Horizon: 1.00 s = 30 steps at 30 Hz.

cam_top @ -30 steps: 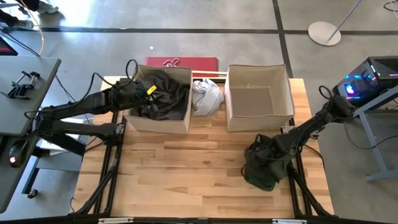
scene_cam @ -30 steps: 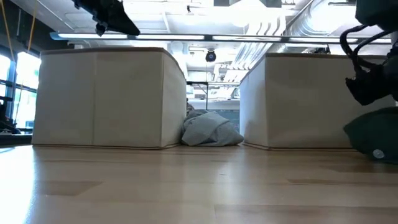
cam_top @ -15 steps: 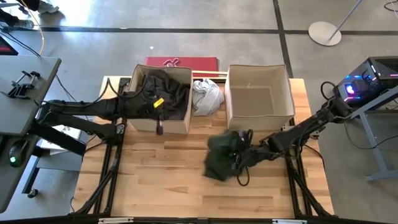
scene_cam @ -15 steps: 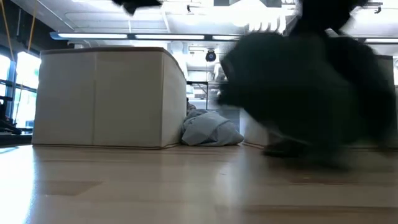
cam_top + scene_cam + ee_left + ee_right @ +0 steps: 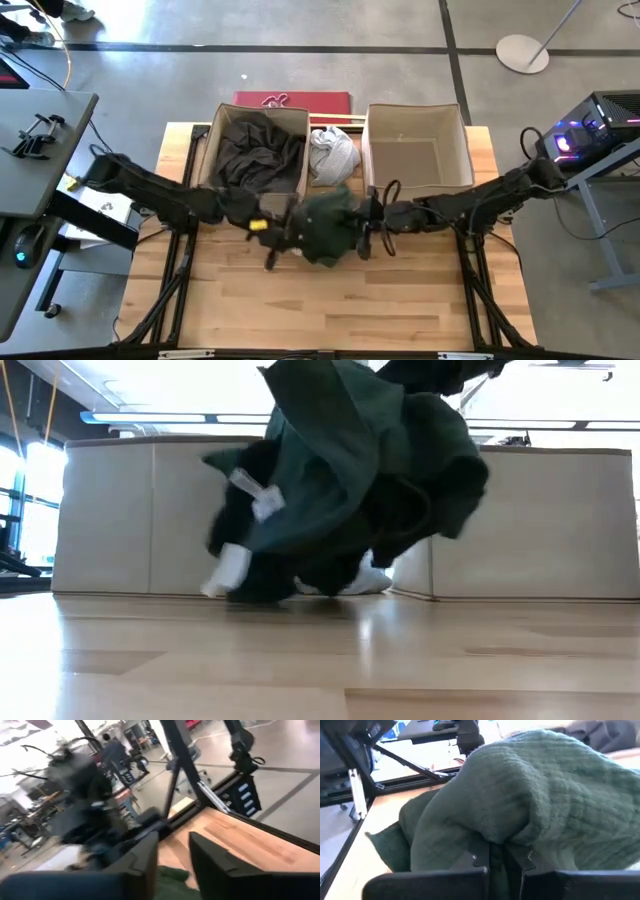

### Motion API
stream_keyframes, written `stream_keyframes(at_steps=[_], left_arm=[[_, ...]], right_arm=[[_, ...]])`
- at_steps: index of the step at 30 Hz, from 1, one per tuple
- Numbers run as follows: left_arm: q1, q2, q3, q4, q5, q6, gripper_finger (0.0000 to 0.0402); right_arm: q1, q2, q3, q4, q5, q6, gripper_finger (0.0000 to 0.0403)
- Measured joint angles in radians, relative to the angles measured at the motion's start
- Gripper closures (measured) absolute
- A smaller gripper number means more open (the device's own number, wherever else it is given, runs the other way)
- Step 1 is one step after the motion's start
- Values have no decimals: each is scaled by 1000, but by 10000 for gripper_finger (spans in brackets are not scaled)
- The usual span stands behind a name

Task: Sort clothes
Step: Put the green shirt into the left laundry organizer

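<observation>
A dark green garment (image 5: 325, 225) hangs bunched over the middle of the table, in front of the two beige boxes, with my right gripper (image 5: 362, 222) shut on its right side. My left gripper (image 5: 285, 238) is at its left side, fingers open (image 5: 174, 842), with green cloth (image 5: 172, 881) showing low between them. A dark grey-brown garment (image 5: 260, 150) lies inside the left box (image 5: 212, 140). A light grey-white garment (image 5: 332, 155) rests on the table between the boxes. My right gripper pinches a bunched fold of the green garment (image 5: 500, 851) between its two fingers, coming level from the table's right. Several layers drape over and around the fingers (image 5: 480, 861). The cloth hangs slack below the hold (image 5: 340, 480); whether its lower end touches the table, I cannot tell. My left gripper: green cloth lies between its open fingers, but I cannot tell whether they touch it.
The right box (image 5: 468, 150) holds nothing that shows. A red flat thing (image 5: 292, 99) lies behind the left box. Bare wood (image 5: 330, 310) runs along the table's near side. A person stands in the room beyond the table (image 5: 111, 747).
My right gripper has lifted the green garment off the table's near right corner and swept it left to the middle, in front of the boxes. My left gripper has come out of the left box, toward the near edge and the right, up to the garment's left side.
</observation>
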State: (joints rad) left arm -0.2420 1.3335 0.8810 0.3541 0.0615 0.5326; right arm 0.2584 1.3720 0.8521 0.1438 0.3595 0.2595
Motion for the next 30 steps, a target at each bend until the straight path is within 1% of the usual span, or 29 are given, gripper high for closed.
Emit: stream_keyframes(at_steps=[2, 5, 8, 10, 12, 15, 18, 20, 23, 26, 28, 30], left_arm=[[-7, 61, 0, 53, -35, -3, 259], [-7, 151, 0, 122, -156, -4, 202], [-3, 239, 0, 136, -253, -4, 152], [-1, 289, 0, 130, -265, -21, 129], [-4, 330, 0, 104, -266, -64, 116], [-12, 368, 2, 42, -284, -168, 111], [-17, 395, 3, 23, -288, -284, 110], [-22, 409, 4, 19, -280, -334, 110], [-24, 432, 4, 17, -255, -370, 111], [-24, 453, 4, 15, -237, -393, 122], [-25, 460, 3, 4, -236, -397, 136], [-26, 463, 3, -1, -234, -393, 160]], right_arm=[[-9, 10, -8, 0, -17, 13, 397], [-12, 39, -12, 3, -72, 33, 396], [-7, 72, -12, 5, -128, 67, 396], [3, 92, -13, 4, -142, 90, 395], [14, 106, -13, 4, -151, 99, 395], [25, 123, -15, 2, -159, 99, 395], [26, 132, -15, 2, -170, 103, 395], [25, 141, -16, 2, -182, 104, 395], [23, 153, -16, 7, -189, 102, 395], [23, 153, -16, 7, -195, 102, 395], [23, 153, -16, 7, -198, 99, 394], [23, 153, -16, 8, -210, 103, 393]])
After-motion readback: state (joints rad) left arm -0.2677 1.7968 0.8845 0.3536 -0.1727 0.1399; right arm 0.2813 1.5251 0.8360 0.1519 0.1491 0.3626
